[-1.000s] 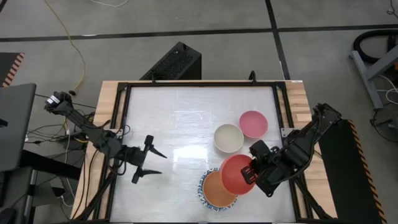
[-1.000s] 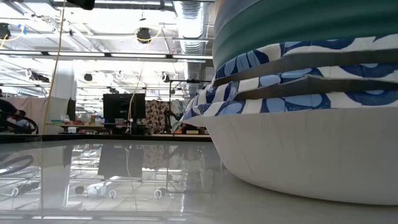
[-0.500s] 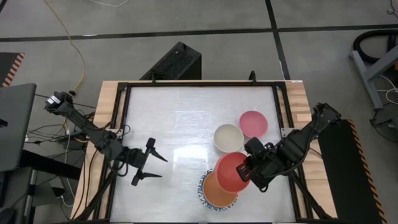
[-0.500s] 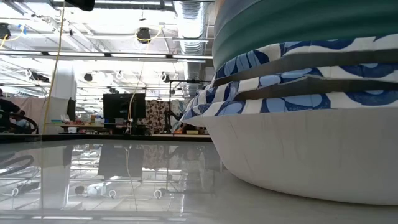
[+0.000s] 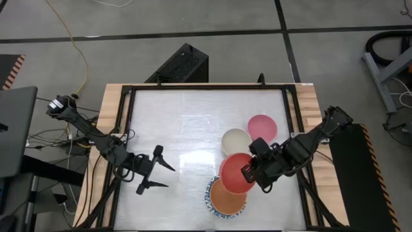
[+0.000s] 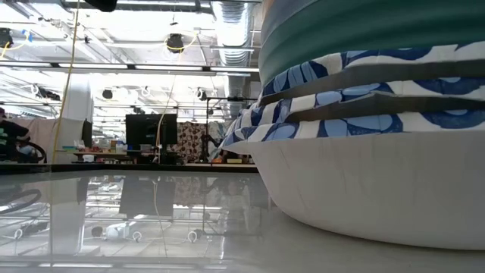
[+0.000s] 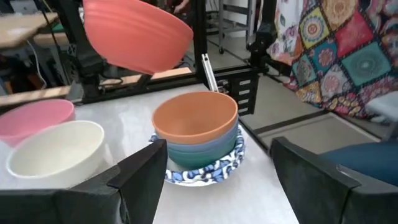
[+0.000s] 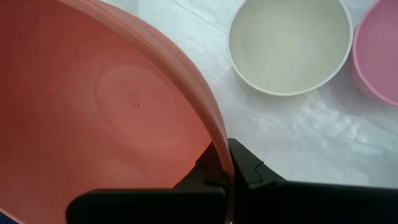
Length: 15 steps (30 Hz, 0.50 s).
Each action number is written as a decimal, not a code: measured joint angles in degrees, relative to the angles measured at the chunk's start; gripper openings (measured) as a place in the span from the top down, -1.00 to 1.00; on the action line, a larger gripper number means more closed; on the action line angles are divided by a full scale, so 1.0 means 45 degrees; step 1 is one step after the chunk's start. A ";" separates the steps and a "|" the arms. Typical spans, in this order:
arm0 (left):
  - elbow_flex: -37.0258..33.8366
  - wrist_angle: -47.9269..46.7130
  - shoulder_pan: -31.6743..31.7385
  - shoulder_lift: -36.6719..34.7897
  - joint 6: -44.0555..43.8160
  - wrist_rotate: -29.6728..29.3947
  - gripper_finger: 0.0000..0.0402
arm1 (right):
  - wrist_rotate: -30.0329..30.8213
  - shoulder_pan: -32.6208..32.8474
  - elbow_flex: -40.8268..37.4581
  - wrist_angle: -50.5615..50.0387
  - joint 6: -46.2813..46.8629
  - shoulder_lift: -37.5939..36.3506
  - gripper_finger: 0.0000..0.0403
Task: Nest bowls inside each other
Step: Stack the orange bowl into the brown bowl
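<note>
My right gripper [image 5: 250,173] is shut on a red bowl [image 5: 235,173] and holds it in the air, partly above the stack [image 5: 225,198]. The stack stands near the front edge, with an orange bowl [image 7: 194,118] on top, blue and green ones below it, and blue-patterned white bowls [image 6: 364,114] at the bottom. A cream bowl [image 5: 236,142] and a pink bowl [image 5: 262,127] rest on their bases on the table behind the stack. My left gripper [image 5: 158,170] hovers open at the table's left side, pointing level toward the stack. My right gripper pinches the red bowl's rim [image 8: 219,155] on the side facing the table's right, with one finger [image 8: 208,169] inside the bowl and the other [image 8: 247,167] outside. The fingers slant down from the right. The bowl [image 7: 137,34] hangs lifted clear, mouth up and slightly tilted.
The white tabletop [image 5: 187,122] has free room at its centre and left. A black frame [image 5: 206,87] borders the table. Cables and a black box lie on the floor beyond the far edge.
My right gripper has carried the red bowl toward the table's left and a little toward the far edge. The bowl now overlaps the stack's far side and stays lifted clear.
</note>
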 joint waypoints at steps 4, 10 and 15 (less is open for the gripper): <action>0.0000 -0.0032 0.0005 0.0000 -0.0525 0.0487 -0.39 | -0.0049 -0.0095 0.0000 0.0229 -0.0192 0.0000 0.95; 0.0000 -0.0076 0.0005 0.0000 -0.0715 0.0627 -0.39 | -0.0065 -0.0087 0.0000 0.0253 -0.0231 0.0000 0.95; 0.0005 -0.0575 0.0005 0.0000 -0.1192 0.0565 -0.39 | -0.0012 -0.0091 0.0000 0.0260 0.0074 0.0157 0.95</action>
